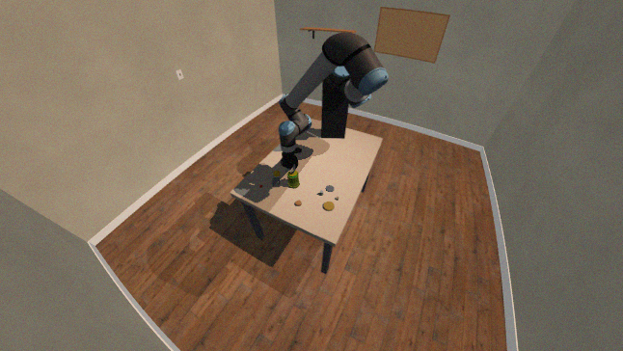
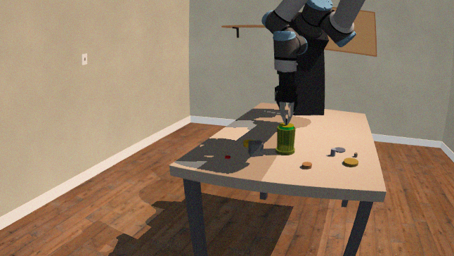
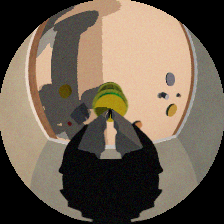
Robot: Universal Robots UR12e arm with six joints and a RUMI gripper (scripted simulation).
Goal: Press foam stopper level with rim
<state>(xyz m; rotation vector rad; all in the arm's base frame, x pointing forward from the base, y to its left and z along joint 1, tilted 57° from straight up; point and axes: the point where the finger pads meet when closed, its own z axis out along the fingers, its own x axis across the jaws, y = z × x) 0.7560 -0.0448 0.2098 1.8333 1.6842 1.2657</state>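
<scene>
A green ribbed jar (image 2: 285, 140) stands upright near the middle of the table, also seen in the top view (image 1: 293, 180). A yellow foam stopper (image 2: 287, 125) shows at its mouth, about at the rim. My gripper (image 2: 287, 121) points straight down with its fingers shut and empty, and its tips touch the top of the stopper. In the wrist view the shut fingertips (image 3: 109, 114) meet over the yellow stopper (image 3: 108, 102) inside the green rim.
A grey block (image 2: 255, 147), a yellow disc (image 2: 247, 143) and a small red dot (image 2: 227, 157) lie left of the jar. An orange disc (image 2: 306, 164), a yellow disc (image 2: 351, 162), a grey disc (image 2: 339, 150) and small grey pieces lie to its right.
</scene>
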